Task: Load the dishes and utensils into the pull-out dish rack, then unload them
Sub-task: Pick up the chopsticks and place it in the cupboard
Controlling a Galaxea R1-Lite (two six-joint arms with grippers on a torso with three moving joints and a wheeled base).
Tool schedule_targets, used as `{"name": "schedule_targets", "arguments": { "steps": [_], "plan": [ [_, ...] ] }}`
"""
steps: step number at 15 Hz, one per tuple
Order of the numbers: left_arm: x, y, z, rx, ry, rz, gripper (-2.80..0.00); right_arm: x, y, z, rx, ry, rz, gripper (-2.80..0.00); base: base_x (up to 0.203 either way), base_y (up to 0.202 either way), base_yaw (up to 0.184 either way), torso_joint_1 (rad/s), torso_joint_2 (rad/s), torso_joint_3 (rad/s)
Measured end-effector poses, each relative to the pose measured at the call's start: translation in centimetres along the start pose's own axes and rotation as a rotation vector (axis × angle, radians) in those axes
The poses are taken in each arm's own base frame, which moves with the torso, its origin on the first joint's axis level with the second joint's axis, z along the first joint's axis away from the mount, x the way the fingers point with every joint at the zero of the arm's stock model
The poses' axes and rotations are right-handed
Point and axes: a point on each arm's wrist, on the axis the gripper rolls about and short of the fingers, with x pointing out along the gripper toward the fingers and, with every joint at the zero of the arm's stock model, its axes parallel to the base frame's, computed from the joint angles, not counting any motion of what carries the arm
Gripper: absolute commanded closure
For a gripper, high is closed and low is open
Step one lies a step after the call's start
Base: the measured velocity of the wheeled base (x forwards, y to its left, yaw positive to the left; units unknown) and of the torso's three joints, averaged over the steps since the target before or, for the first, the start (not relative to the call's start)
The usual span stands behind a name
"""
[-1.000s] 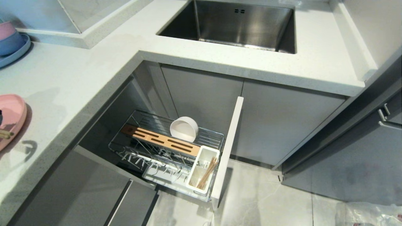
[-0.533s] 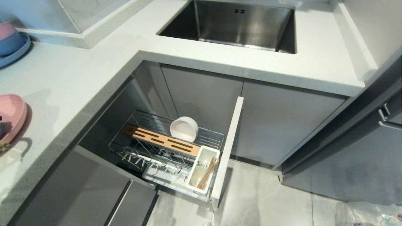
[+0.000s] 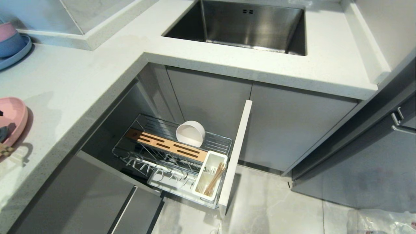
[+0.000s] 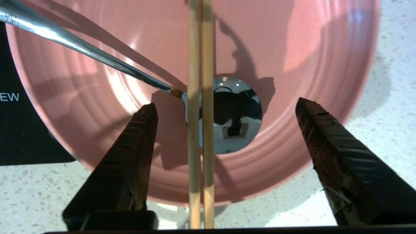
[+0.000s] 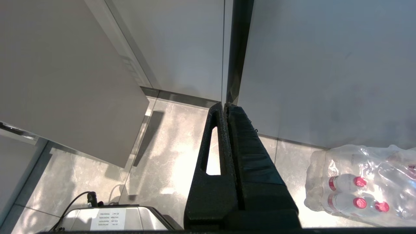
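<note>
Left wrist view: the left tool [image 4: 226, 102] hung over the pink plate [image 4: 292, 48], its two dark fingers [image 4: 130, 162] wide apart and gripping nothing.
Between the fingers: the chopsticks [image 4: 201, 39] lay side by side across the plate, over the spoon [image 4: 240, 110].
Plate's place: on the table [image 3: 81, 74], at the 9 o'clock edge of the head view.
Rack: the dish rack [image 3: 152, 123] stood pulled out, at about 6 o'clock from the sink [image 3: 247, 29].
In the rack: the white bowl [image 3: 190, 132] stood on its edge, and the utensil cup [image 3: 211, 162] at its 5 o'clock held more wooden sticks [image 3: 214, 178].
Step, my guess: a grab or a let-go of the chopsticks; I could not tell which.
Doing it well: for a grab, squeeze both sticks together, near their middle, and miss the spoon. For a let-go, lift straight up so nothing rolls.
Right tool [image 5: 226, 107]: clenched on nothing, parked low over the floor [image 5: 162, 162], not helping.
Cut off: both ends of the chopsticks and the end of the spoon handle ran out of the wrist picture.
Hard to see: the head view showed only a slice of the plate and none of the left arm.
</note>
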Motion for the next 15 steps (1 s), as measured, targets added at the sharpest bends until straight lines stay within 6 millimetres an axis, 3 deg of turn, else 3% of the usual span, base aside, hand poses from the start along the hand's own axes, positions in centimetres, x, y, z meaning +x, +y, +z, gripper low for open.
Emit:
{"name": "schedule_targets", "arguments": {
  "steps": [5, 15],
  "plan": [
    [-1.0, 0.3, -1.2, -0.008, 0.054, 0.024, -2.80, 0.0, 0.0, 0.0, 0.000, 0.000, 0.000, 0.00, 0.000, 0.000, 0.000, 0.000, 0.00, 0.000],
    [-0.8, 0.5, -1.6, 0.000, 0.079, 0.046, -2.80, 0.0, 0.0, 0.0, 0.000, 0.000, 0.000, 0.00, 0.000, 0.000, 0.000, 0.000, 0.00, 0.000]
  ]
}}
